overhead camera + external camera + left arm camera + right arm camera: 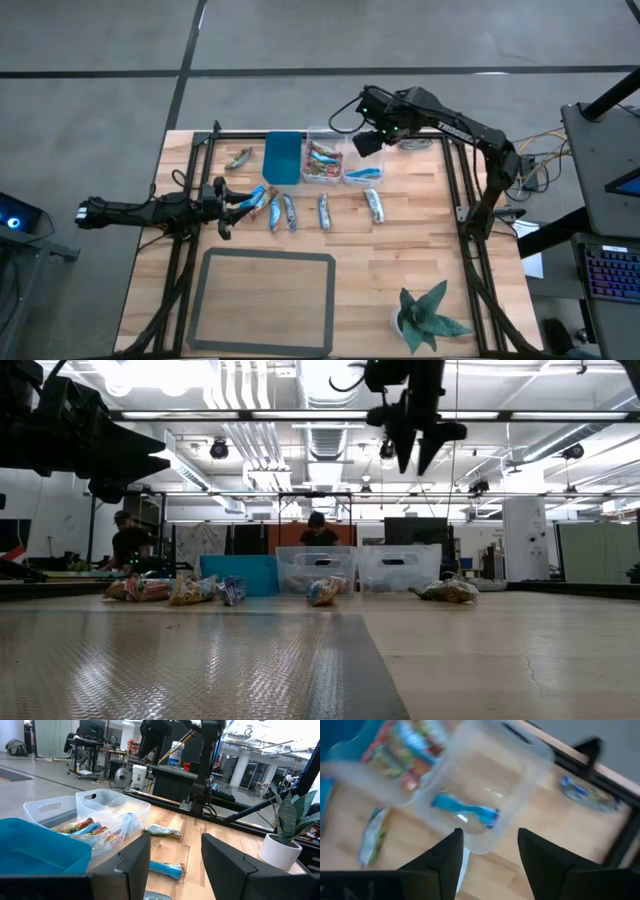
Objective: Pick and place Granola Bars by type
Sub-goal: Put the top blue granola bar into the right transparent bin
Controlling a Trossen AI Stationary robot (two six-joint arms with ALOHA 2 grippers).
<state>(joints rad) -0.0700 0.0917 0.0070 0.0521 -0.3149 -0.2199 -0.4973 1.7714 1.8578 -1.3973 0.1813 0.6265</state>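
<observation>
Granola Bars (289,212) lie in a loose row across the middle of the bench (400,260); further bars fill the middle clear bin (324,160), and one blue bar (465,812) lies in the right clear bin (366,165). The right tool (368,141) hangs above that bin, released and empty. The left tool (243,199), released, sits at the row's left end.

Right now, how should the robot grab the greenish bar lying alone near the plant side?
Probably from straight above, pinching the greenish bar across its narrow middle. It lies flat and long on the table, clear of the other bars, so fingers fit on both long sides.
</observation>
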